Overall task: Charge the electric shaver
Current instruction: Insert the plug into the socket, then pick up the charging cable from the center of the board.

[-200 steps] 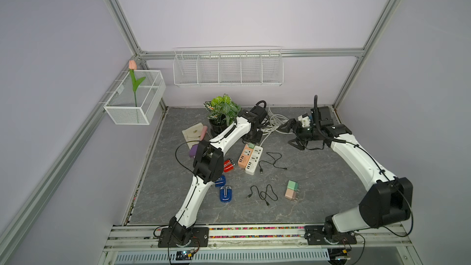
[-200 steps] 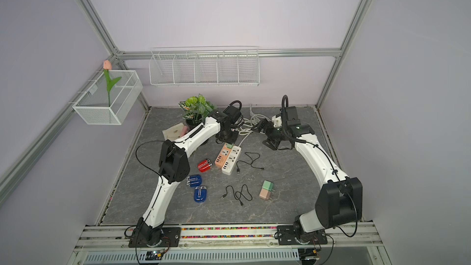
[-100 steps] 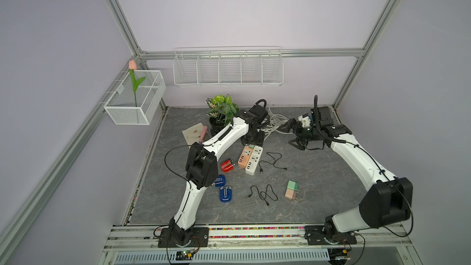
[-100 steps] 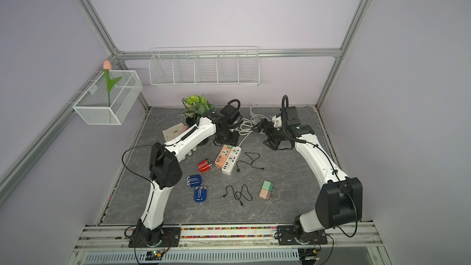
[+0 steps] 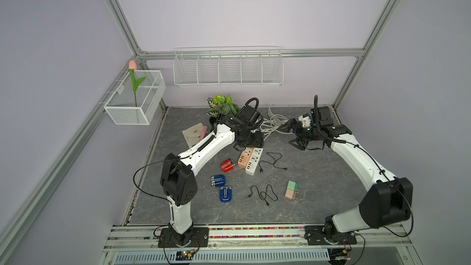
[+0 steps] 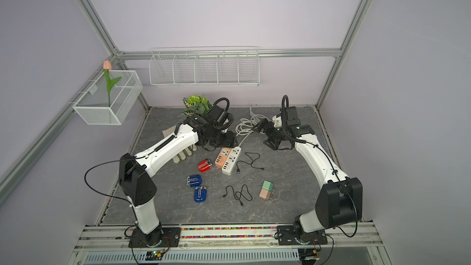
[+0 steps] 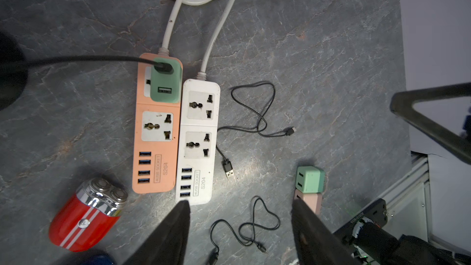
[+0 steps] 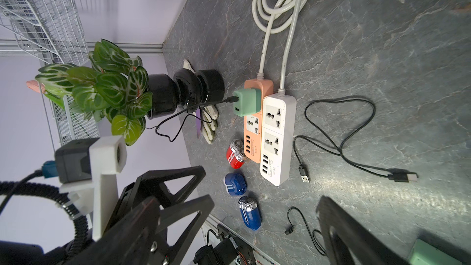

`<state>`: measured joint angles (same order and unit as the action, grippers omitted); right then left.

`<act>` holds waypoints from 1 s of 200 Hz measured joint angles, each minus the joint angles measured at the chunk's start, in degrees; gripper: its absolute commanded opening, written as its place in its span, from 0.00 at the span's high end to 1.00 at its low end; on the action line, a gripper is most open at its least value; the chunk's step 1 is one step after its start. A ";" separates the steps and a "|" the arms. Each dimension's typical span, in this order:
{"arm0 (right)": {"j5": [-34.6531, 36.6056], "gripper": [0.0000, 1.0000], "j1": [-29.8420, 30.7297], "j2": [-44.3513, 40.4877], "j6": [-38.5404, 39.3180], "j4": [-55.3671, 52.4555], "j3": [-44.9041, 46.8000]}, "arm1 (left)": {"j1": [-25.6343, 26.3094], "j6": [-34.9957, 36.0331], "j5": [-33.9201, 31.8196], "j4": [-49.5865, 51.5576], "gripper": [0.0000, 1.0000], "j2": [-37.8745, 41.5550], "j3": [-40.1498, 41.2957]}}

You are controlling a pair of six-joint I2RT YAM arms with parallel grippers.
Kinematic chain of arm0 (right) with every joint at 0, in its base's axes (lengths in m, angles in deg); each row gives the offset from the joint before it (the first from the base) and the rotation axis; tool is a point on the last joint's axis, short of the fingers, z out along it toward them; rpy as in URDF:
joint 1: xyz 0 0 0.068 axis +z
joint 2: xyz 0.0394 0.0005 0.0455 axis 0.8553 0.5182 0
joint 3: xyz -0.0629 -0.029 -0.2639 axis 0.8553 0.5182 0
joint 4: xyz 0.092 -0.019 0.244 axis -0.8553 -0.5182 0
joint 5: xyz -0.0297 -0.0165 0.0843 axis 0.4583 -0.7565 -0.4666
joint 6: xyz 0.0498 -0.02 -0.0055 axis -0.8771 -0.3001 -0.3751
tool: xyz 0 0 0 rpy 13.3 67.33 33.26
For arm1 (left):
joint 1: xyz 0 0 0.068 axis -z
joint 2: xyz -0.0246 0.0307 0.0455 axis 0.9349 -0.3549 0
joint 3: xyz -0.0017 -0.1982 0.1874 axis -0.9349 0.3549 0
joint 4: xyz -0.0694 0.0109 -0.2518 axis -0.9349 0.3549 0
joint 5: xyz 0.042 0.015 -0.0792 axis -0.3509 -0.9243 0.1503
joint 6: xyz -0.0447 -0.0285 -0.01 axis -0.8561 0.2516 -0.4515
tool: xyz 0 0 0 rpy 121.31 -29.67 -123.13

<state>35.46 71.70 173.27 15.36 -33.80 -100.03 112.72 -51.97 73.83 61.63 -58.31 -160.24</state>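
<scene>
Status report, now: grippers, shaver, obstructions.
Open and empty: left gripper, right gripper. No cable seen in red shaver, lying beside orange strip. Plugged into it: green adapter with black cable, far end unclear. Nothing on the shaver.

Observed: left arm and right arm, glossy white link shells, matte black joint housings. A thin black cable loops externally. Black tapered fingers on left gripper.
</scene>
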 measured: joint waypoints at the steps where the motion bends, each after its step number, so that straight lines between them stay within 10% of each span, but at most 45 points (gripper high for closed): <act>1: 0.00 0.01 0.00 0.00 0.00 0.02 0.00 | 0.02 -0.22 0.02 -0.31 0.38 0.42 0.42; 50: 2.12 0.03 1.27 -2.80 0.28 4.76 3.80 | -1.81 -10.80 -0.94 -13.42 0.48 21.53 15.47; 85: 5.97 0.04 6.40 -6.73 4.00 11.63 7.54 | -15.89 -23.41 -0.39 -19.87 0.59 31.15 26.75; 143: 13.44 0.04 16.57 -14.23 13.92 25.42 18.45 | -37.29 -47.32 4.52 -30.75 0.63 28.17 44.92; 200: 16.04 0.05 18.01 -14.73 17.29 30.53 20.04 | -39.43 -72.46 9.11 -53.44 0.62 13.92 51.04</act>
<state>51.50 89.71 158.54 32.65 -3.27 -79.98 73.29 -124.43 82.94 8.19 -44.39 -109.20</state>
